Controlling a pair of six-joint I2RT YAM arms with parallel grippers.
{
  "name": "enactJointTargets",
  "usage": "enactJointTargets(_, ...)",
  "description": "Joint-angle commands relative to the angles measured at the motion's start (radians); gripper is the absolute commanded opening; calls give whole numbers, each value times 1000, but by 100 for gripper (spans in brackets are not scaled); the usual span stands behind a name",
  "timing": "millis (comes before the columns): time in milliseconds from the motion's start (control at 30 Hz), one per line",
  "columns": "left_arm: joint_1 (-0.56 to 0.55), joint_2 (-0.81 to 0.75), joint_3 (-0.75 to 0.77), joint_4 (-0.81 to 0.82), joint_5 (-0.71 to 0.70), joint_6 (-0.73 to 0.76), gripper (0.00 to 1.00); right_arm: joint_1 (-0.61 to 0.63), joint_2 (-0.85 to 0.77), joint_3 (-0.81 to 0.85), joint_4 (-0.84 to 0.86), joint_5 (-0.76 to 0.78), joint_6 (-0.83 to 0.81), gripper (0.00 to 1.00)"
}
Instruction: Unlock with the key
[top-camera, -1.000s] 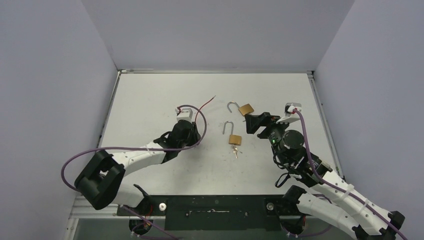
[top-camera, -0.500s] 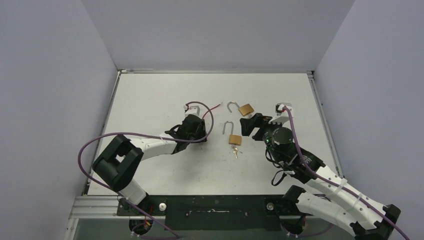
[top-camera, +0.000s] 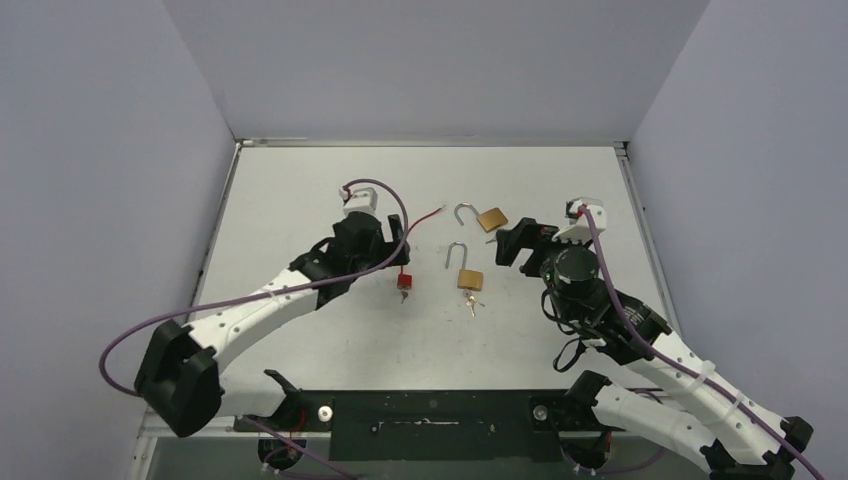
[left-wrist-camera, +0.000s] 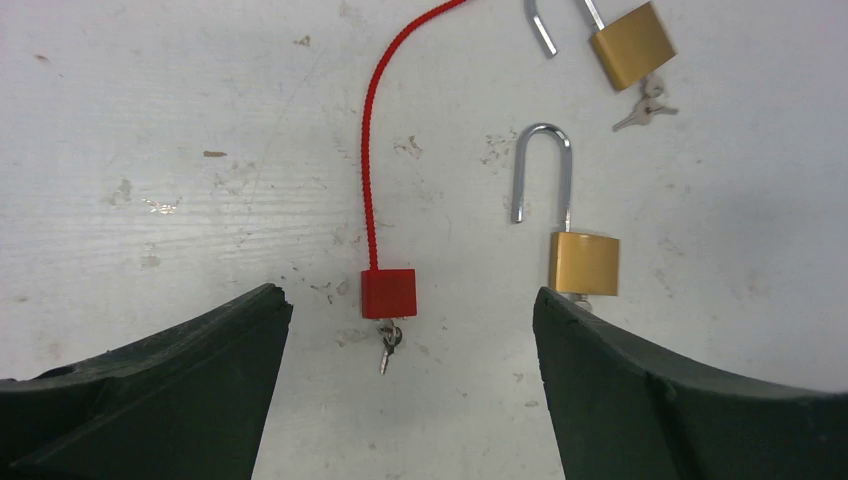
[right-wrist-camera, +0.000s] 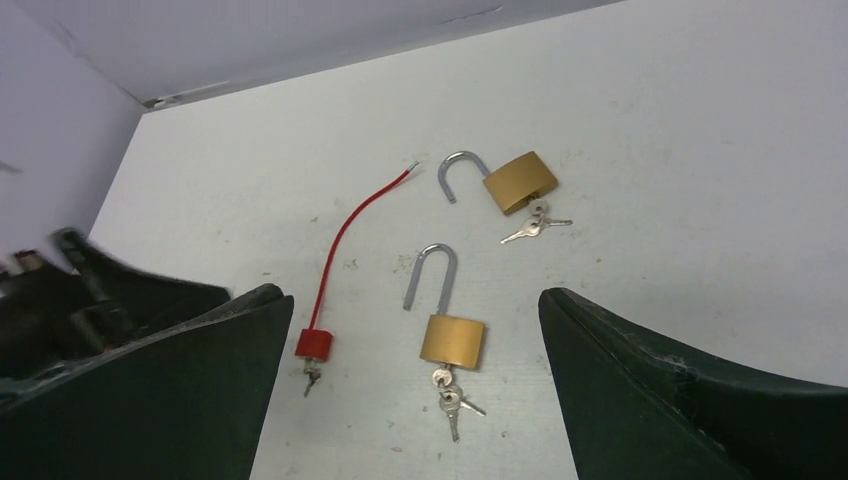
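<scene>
From above, the left gripper (top-camera: 388, 262) hangs low over the white table (top-camera: 290, 180), jaws spread and holding nothing. The red cable lock (top-camera: 404, 284), a small square red body with a thin red wire, lies just beyond its tips. To the right lie two locks of yellow metal with steel shackles, the nearer brass padlock (top-camera: 470, 279) and the farther brass padlock (top-camera: 491, 218). The right gripper (top-camera: 515, 247) stands just beside them, also parted and empty.

In the left wrist view the red body sits between the black fingers (left-wrist-camera: 150, 400), touching neither. A small silver key (left-wrist-camera: 388, 342) seems to sit in its near face. The wire runs off to a loose end, clear of the body.

In the right wrist view both brass shackles stand swung out of their sockets, with keys at each keyhole.

All three locks look open, so the unlocking seems done; little appears left beyond drawing the arms away
</scene>
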Motion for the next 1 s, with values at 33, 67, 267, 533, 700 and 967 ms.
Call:
enactJointTargets(33, 4, -303, 68, -228, -64, 67, 89, -8, -45, 87, -169, 204, -40, 100)
enactJointTargets(67, 5, -356, 70, -266, -97, 69, 89, -8, -56, 93, -194, 233, -40, 100)
enactJointTargets(267, 3, -649, 76, -387, -188, 186, 96, -8, -143, 150, -301, 355, -52, 100)
enactJointTargets(533, 4, -855, 94, -545, -287, 236, 97, -7, -202, 274, -407, 456, -107, 100)
enactJointTargets(700, 5, -891, 140, -608, -316, 240, 97, -4, -231, 322, -429, 470, -128, 100)
enactJointTargets(967, 4, -901, 157, -622, -315, 232, 97, 7, -238, 325, -432, 457, -115, 100)
